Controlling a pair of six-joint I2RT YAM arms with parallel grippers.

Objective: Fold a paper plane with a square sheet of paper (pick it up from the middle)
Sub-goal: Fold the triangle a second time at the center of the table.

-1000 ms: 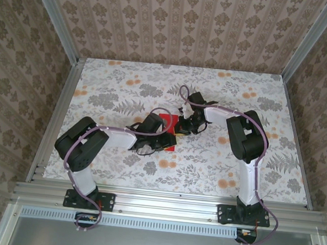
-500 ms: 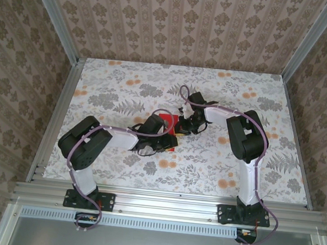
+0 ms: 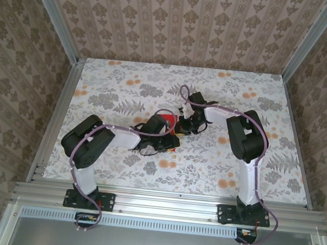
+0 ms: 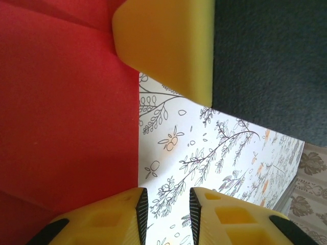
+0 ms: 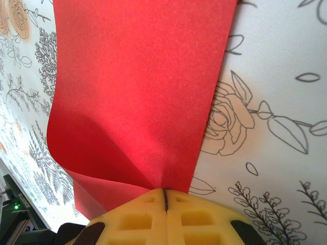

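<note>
**One fold beginning, far from finished**

Right gripper (image 5: 164, 196) is clenching the square sheet of paper (image 5: 138, 87) by its edge and curling it up at the table's (image 3: 217, 163) middle. Left gripper (image 4: 164, 204) is hovering parted, grasping nothing. Judging: creasing mostly remaining.

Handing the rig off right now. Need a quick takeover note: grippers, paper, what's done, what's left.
Left gripper: fingers slightly apart, nothing between them, at the edge of the bright red square sheet of paper.
Right gripper: shut on that sheet's edge, lifting it so it curls off the floral table.
Done: sheet grasped mid-table, one part bent under.
Left: press the creases and shape the dart. No plane shape shows yet.
</note>
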